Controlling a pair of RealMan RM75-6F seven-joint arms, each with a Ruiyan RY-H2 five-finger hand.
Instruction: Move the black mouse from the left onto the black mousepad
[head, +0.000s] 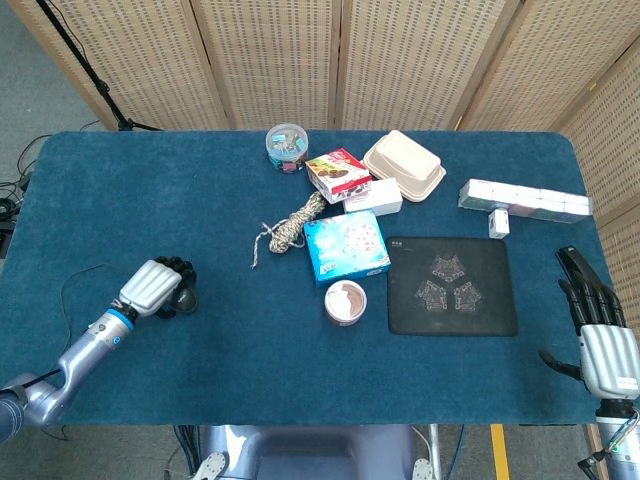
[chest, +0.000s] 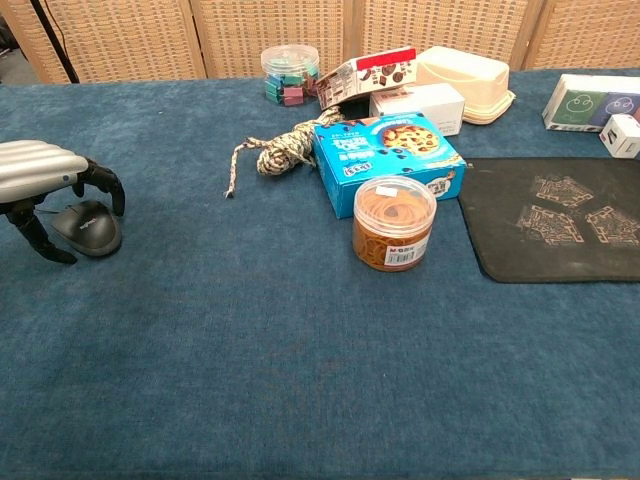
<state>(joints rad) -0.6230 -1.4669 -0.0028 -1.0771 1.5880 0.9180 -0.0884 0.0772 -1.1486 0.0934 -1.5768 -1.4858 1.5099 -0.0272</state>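
Head view: left hand (head: 158, 285) is arching over the black mouse (head: 186, 297) at table's 8 o'clock, fingers curling down; firm grip can't be confirmed. Right hand (head: 600, 335) is hovering above the table at 4 o'clock, fingers extended, holding nothing. Black mousepad (head: 452, 285) is sitting at 3 o'clock.

Chest view: left hand (chest: 45, 180) is cupping over the black mouse (chest: 88, 226), fingertips (chest: 116, 196) curling down around it; mouse is resting on table (chest: 300, 350).
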